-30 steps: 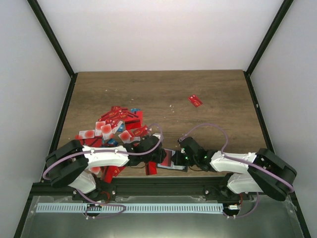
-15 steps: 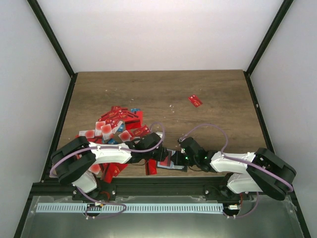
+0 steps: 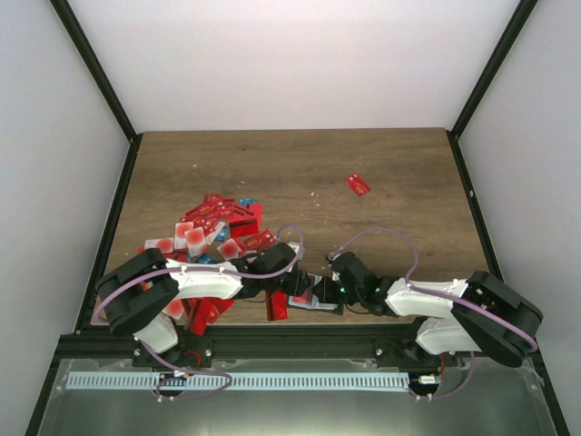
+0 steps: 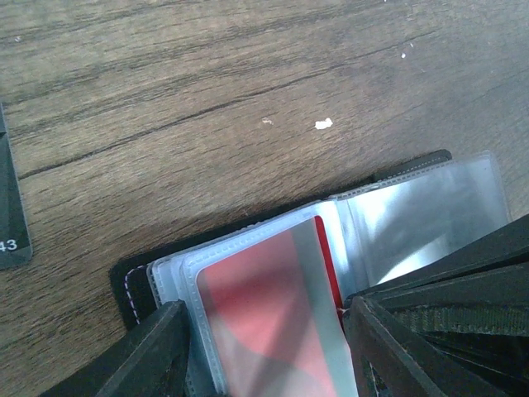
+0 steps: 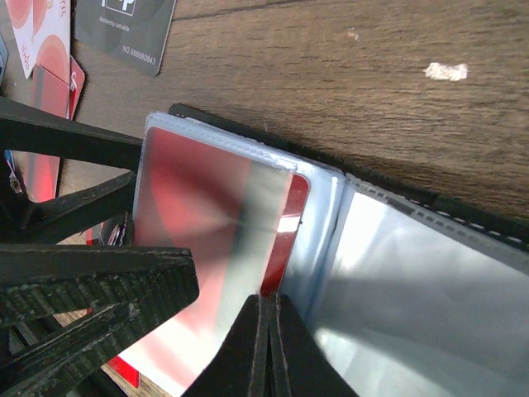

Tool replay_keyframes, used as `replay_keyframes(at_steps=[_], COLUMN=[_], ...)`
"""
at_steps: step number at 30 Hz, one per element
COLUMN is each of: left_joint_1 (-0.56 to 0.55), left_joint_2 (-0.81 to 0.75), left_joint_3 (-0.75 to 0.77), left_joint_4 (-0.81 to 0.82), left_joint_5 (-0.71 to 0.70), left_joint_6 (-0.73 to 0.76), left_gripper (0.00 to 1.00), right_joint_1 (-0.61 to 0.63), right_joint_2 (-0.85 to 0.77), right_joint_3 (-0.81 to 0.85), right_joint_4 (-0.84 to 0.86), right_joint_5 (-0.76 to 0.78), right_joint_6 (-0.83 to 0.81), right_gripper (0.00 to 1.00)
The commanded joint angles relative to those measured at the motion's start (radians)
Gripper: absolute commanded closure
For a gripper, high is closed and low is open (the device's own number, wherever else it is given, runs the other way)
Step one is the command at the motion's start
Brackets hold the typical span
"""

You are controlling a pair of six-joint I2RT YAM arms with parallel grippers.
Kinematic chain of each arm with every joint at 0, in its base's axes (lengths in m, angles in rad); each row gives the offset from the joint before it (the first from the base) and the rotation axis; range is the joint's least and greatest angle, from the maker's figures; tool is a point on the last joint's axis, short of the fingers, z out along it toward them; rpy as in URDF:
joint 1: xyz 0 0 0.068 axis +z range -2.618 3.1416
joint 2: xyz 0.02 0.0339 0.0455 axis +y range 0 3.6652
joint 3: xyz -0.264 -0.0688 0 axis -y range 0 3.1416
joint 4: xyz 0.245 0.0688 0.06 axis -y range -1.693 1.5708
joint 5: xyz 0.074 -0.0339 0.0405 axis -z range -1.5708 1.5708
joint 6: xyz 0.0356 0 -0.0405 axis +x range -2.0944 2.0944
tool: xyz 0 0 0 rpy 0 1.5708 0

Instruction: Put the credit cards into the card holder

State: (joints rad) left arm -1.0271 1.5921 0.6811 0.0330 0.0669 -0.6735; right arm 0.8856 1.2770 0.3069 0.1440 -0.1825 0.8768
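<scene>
So, 1 small black folding card holder [image 3: 319, 307] [image 4: 413, 207] [image 5: 430, 289] lies open at the near edge of the brown wood-grain table [image 3: 300, 163], centre, btwn the 2 arms, its clear plastic sleeves fanned out. 1 red plastic card w/ a pale grey band [image 4: 248, 281] [image 5: 198, 215] sits inside the top sleeve on the holder's left half. Left gripper [image 3: 304, 289] [image 4: 266, 318] is over that sleeve, jaws apart, 1 finger each side of the card, released. Right gripper [image 3: 332, 289] [image 5: 269, 310] is clenched shut, nothing seen btwn its fingers, tip down on the holder at the fold beside the card's edge.

Just left of the holder, 1 thin dark grey card w/ white print [image 5: 124, 29] lies flat on the wood. Further left is 1 loose pile of red credit cards [image 3: 213, 232], too many & too overlapped to count, w/ at least 2 blue ones among them. 1 lone red card [image 3: 358, 184] lies well apart, toward the far right. 2 white specks [image 4: 322, 124] sit on the wood near the holder.
</scene>
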Motion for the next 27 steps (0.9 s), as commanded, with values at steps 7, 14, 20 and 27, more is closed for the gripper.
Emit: replay_keyframes(at_steps=[7, 14, 20, 27], left_joint_1=[-0.002, -0.001, -0.002, -0.001], left_joint_2=[-0.046, -0.029, -0.002, 0.019], left_joint_3=[0.040, 0.042, 0.051, 0.062], left_joint_4=[-0.092, -0.060, -0.041, -0.036], left_joint_5=[-0.096, -0.056, -0.033, -0.020], left_joint_6=[0.021, 0.026, 0.025, 0.027], left_gripper=[0.44, 0.44, 0.44, 0.44], right_joint_1=[-0.003, -0.002, -0.002, -0.002], right_joint_2=[0.035, 0.037, 0.036, 0.040], right_joint_3=[-0.040, -0.040, -0.040, -0.038], right_joint_4=[-0.110, -0.110, -0.110, -0.110], right_joint_5=[0.043, 0.040, 0.041, 0.041], right_joint_6=[0.001, 0.003, 0.003, -0.001], right_gripper=[0.99, 0.99, 0.99, 0.99])
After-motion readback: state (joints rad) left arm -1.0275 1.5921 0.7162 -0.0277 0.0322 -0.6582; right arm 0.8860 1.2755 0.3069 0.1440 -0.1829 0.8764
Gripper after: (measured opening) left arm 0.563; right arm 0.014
